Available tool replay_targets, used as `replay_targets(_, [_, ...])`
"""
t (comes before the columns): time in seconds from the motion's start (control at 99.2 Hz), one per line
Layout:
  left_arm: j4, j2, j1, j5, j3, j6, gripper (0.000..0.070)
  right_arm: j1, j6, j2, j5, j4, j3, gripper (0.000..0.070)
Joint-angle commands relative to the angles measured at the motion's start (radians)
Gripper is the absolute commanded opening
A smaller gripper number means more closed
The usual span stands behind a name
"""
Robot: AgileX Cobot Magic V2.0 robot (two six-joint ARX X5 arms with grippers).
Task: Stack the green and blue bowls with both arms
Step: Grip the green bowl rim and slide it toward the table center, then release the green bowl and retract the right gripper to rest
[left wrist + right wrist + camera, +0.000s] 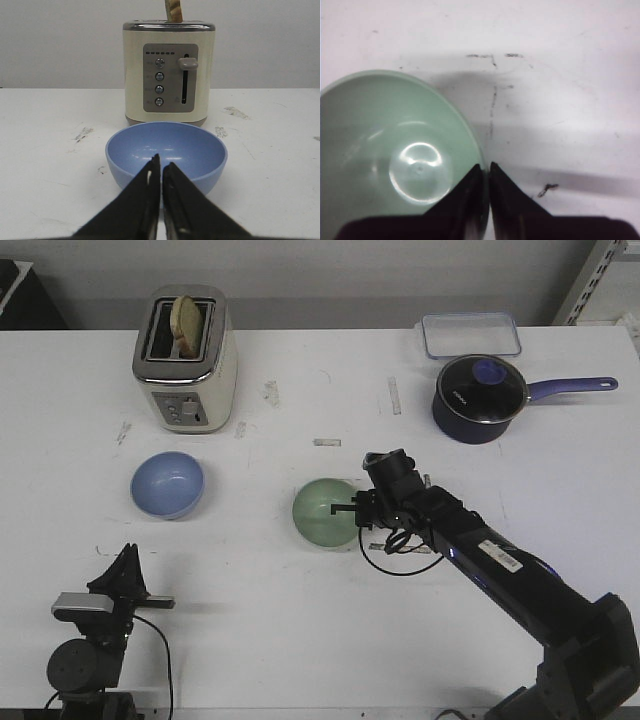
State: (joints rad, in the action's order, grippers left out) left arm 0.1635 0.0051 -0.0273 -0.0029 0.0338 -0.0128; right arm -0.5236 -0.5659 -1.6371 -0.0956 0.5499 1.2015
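Observation:
The pale green bowl (322,515) stands upright near the middle of the table. My right gripper (357,508) is shut on its right rim. In the right wrist view the green bowl (395,145) has one finger inside and one outside the rim, with the gripper (485,167) pinching it. The blue bowl (167,483) stands upright at the left, in front of the toaster. My left gripper (127,551) is well above the table at the front left, short of that bowl. In the left wrist view the gripper (161,165) is shut and empty, pointing at the blue bowl (170,142).
A cream toaster (185,358) holding a slice of toast stands behind the blue bowl, also in the left wrist view (170,75). A navy saucepan with a glass lid (478,398) and a clear plastic box (470,335) are at the back right.

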Motion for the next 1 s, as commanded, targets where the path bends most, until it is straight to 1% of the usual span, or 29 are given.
replay_targets(0.0, [0.011, -0.002, 0.001, -0.001, -0.021, 0.009, 0.0001, -0.012, -0.014, -0.014, 0.01, -0.024, 0.013, 0.0058])
replay_targets(0.071, [0.011, -0.002, 0.001, 0.0, -0.021, 0.009, 0.0001, -0.011, -0.013, -0.011, 0.011, -0.035, 0.014, 0.0179])
replay_targets(0.131, [0.011, -0.002, 0.001, 0.0, -0.021, 0.009, 0.0001, -0.002, -0.013, 0.003, 0.01, -0.036, 0.014, 0.0243])
replay_targets(0.171, [0.011, -0.002, 0.001, 0.0, -0.021, 0.009, 0.0001, 0.005, -0.01, 0.014, 0.011, -0.037, 0.014, 0.0259])
replay_targets(0.282, [0.011, -0.002, 0.001, 0.0, -0.021, 0.009, 0.0001, 0.024, 0.001, 0.066, 0.023, -0.041, 0.014, 0.027])
replay_targets(0.343, [0.011, -0.002, 0.001, -0.001, -0.021, 0.009, 0.0001, 0.038, 0.031, 0.105, 0.025, -0.047, 0.014, 0.027])
replay_targets(0.434, [0.01, -0.002, 0.001, -0.001, -0.021, 0.009, 0.0001, 0.072, 0.129, 0.171, 0.025, -0.066, 0.007, 0.027])
replay_targets(0.514, [0.011, -0.002, 0.001, 0.0, -0.021, 0.009, 0.0001, 0.106, 0.262, 0.234, 0.025, -0.11, -0.017, 0.0268])
replay_targets(0.615, [0.011, -0.002, 0.001, 0.0, -0.021, 0.009, 0.0001, 0.15, 0.431, 0.321, 0.024, -0.204, -0.085, 0.0267])
replay_targets(0.666, [0.011, -0.002, 0.001, 0.0, -0.021, 0.009, 0.0001, 0.173, 0.483, 0.359, 0.024, -0.243, -0.123, 0.0257])
replay_targets(0.726, [0.011, -0.002, 0.001, -0.001, -0.021, 0.009, 0.0001, 0.207, 0.54, 0.412, 0.016, -0.294, -0.18, 0.0225])
replay_targets(0.766, [0.011, -0.002, 0.001, -0.001, -0.021, 0.009, 0.0001, 0.232, 0.569, 0.448, 0.013, -0.327, -0.221, 0.0168])
replay_targets(0.837, [0.011, -0.002, 0.001, 0.0, -0.021, 0.009, 0.0001, 0.283, 0.598, 0.514, 0.014, -0.369, -0.296, 0.0038])
replay_targets(0.857, [0.011, -0.002, 0.001, 0.0, -0.021, 0.009, 0.0001, 0.298, 0.6, 0.533, 0.014, -0.381, -0.318, 0.001])
replay_targets(0.988, [0.011, -0.002, 0.001, 0.0, -0.021, 0.009, 0.0001, 0.399, 0.6, 0.666, 0.014, -0.453, -0.464, 0.0006])
